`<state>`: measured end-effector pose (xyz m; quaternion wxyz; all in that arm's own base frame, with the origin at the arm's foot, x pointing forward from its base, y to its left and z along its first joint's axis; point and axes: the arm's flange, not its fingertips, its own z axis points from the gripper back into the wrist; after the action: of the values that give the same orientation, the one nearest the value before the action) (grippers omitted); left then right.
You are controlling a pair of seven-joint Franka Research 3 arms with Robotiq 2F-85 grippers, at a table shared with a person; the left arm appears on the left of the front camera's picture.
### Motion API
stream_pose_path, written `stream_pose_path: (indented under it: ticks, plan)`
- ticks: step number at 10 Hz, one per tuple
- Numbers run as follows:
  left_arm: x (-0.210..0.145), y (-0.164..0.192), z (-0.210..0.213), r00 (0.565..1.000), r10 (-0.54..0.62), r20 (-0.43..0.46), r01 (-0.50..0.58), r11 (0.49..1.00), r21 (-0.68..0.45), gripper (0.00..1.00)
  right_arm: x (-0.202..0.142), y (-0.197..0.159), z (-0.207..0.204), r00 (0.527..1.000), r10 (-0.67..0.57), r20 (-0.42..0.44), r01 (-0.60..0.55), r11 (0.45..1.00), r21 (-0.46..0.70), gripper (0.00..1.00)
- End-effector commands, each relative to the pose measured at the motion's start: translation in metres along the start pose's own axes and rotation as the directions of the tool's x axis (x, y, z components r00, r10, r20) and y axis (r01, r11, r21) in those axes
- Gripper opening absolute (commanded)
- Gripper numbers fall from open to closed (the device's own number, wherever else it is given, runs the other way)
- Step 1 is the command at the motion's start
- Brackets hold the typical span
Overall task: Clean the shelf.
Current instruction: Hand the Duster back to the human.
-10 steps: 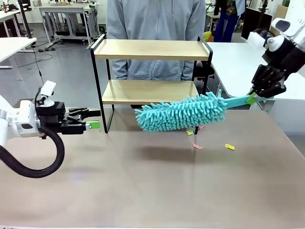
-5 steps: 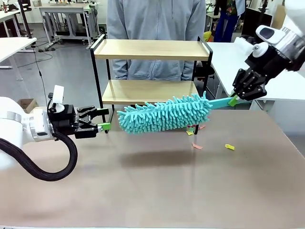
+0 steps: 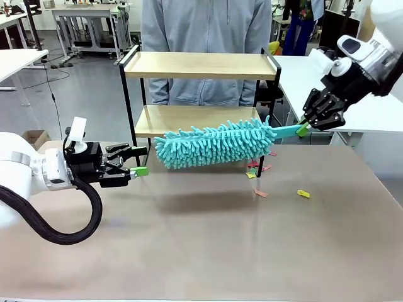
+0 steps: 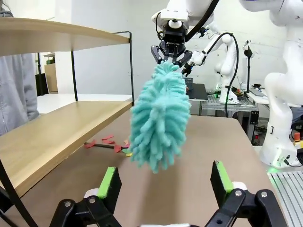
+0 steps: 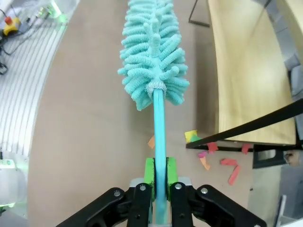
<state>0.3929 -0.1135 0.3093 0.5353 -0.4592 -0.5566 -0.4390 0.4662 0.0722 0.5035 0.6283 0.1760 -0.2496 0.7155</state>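
Note:
The shelf (image 3: 198,65) stands at the table's far side, both wood boards bare; its lower board (image 4: 57,137) also runs along the right in the right wrist view (image 5: 246,75). My right gripper (image 3: 304,129) is shut on the handle of a teal fluffy duster (image 3: 214,146), seen along the fingers (image 5: 160,175). The duster head (image 5: 152,56) hangs level above the table, just in front of the lower board and beside it. My left gripper (image 3: 140,161) is open and holds nothing, close to the shelf's front left leg. It faces the duster tip (image 4: 158,120) between its green pads (image 4: 110,182).
Small red, pink and yellow paper scraps (image 3: 260,193) lie on the table by the shelf's right legs (image 5: 227,163), and a yellow one (image 3: 303,194) lies farther right. A person in a grey hoodie (image 3: 204,25) stands behind the shelf. A white table (image 3: 315,75) adjoins at the right.
My right gripper has swung left, carrying the duster head along the front of the lower board. My left gripper has moved right toward the shelf's left leg.

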Motion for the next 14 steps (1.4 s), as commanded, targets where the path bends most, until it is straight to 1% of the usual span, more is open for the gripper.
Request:
stream_pose_path:
  ticks: [1,2,3,5,6,9,11,14]
  plan:
    - [-0.001,0.002,0.002,1.0,-0.001,-0.01,0.002,1.0,0.018,1.0,0.002,0.0,0.0,0.999,-0.024,-0.026,0.024,1.0,0.003,0.13]
    - [0.0,0.0,0.0,1.0,0.0,0.0,0.0,1.0,0.0,1.0,0.002,0.0,0.0,0.999,-0.024,-0.026,0.024,1.0,0.003,0.13]
    - [-0.006,0.009,-0.009,0.999,-0.043,0.016,0.043,0.999,0.006,1.0,0.002,0.0,0.0,0.999,-0.024,-0.026,0.024,1.0,0.003,0.13]
    - [-0.012,0.021,-0.019,0.997,-0.033,0.073,0.035,0.999,-0.024,1.0,0.002,0.0,0.0,0.999,-0.024,-0.026,0.024,1.0,0.003,0.13]
    - [-0.009,0.027,-0.024,0.996,-0.018,0.091,0.024,0.998,-0.059,1.0,0.002,0.0,0.0,0.999,-0.024,-0.026,0.024,1.0,0.003,0.13]
    - [-0.006,0.042,-0.041,0.994,0.014,0.106,0.0,0.99,-0.139,1.0,0.002,0.0,0.0,0.999,-0.024,-0.026,0.024,1.0,0.003,0.13]
    - [-0.006,0.044,-0.063,0.995,0.028,0.092,-0.008,0.979,-0.204,1.0,0.002,0.0,0.0,0.999,-0.024,-0.026,0.024,1.0,0.003,0.13]
    - [-0.012,0.037,-0.093,0.995,0.034,0.092,-0.012,0.972,-0.234,1.0,0.002,0.0,0.0,0.999,-0.024,-0.026,0.024,1.0,0.003,0.13]
